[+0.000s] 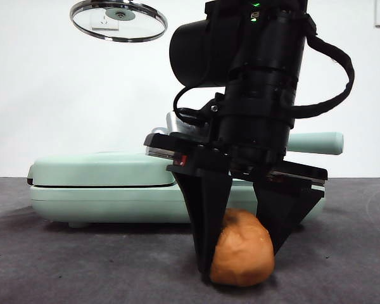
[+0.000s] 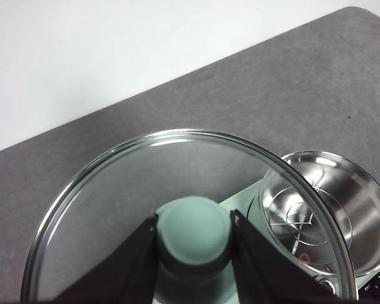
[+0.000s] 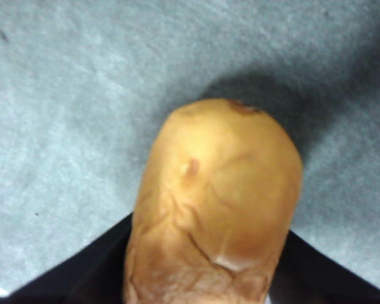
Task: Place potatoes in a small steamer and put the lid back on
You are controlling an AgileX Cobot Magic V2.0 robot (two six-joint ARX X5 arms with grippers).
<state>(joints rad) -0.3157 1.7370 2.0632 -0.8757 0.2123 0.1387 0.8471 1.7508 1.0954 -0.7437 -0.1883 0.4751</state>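
Observation:
The orange-brown potato [image 1: 242, 248] rests on the grey table near the front, and my right gripper [image 1: 240, 259] stands over it with one black jaw pressed against each side. The right wrist view shows the potato [image 3: 215, 196] filling the gap between those jaws. My left gripper [image 2: 194, 218] is shut on the mint green knob [image 2: 193, 237] of the glass lid [image 2: 114, 190]. It holds the lid [image 1: 118, 20] high at the top left of the front view. The small steamer [image 2: 329, 202] stands open beneath, its steel inside bare. Its green handle [image 1: 316, 143] pokes out behind the right arm.
A flat mint green griddle [image 1: 101, 183] sits shut on the table behind the potato, spanning most of the width. The grey tabletop [image 1: 82, 266] stretches in front of it. A white wall stands at the back.

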